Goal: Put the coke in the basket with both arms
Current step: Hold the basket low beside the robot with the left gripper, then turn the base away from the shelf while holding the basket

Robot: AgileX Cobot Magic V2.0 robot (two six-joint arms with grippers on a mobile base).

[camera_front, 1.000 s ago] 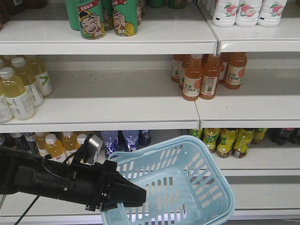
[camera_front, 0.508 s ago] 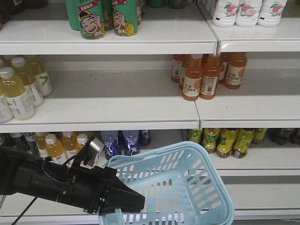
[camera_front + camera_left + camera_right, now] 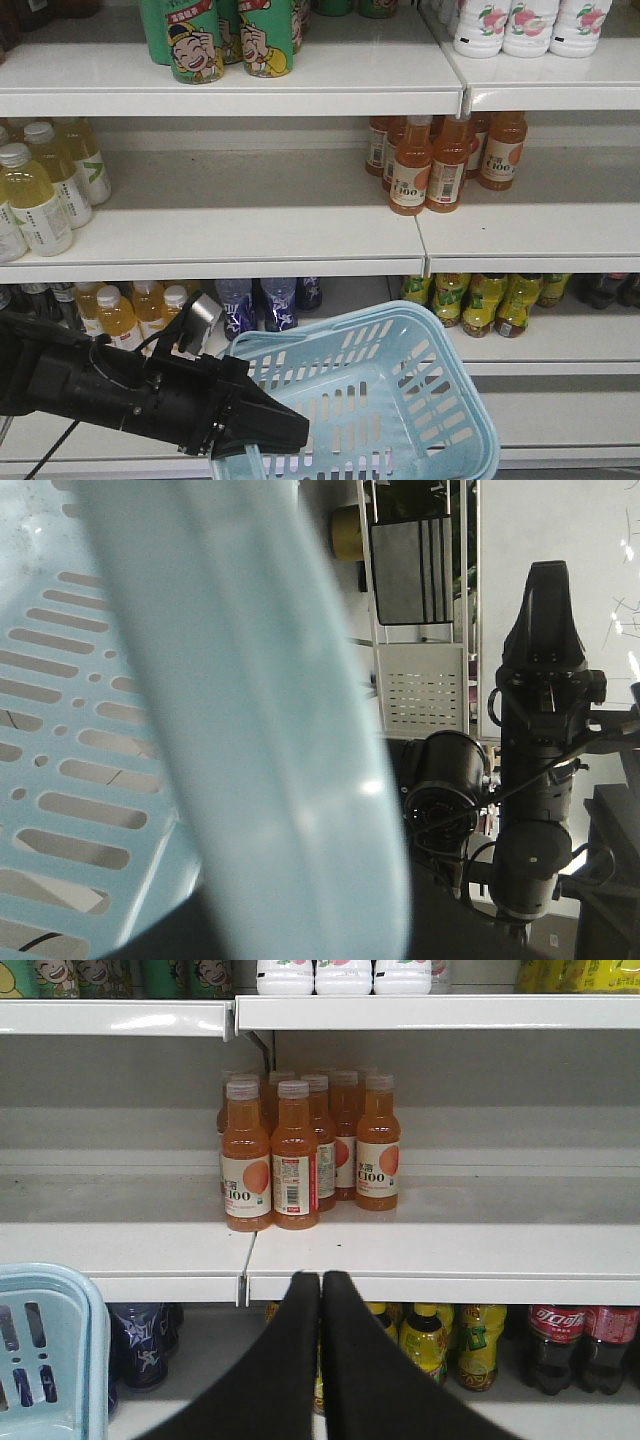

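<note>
Both the left pincer and the blue basket have dropped a little. At lower left the pincer pinches the basket's near rim; the basket tilts, bottom middle. The right pincer is squeezed shut, holding nothing.

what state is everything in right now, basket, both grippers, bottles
basket, held off the ground, tilted, nothing seen inside
left gripper, shut on basket's near rim
right gripper, shut, empty
orange bottles, upright, capped, grouped on shelf
coke, on lower shelf
</note>
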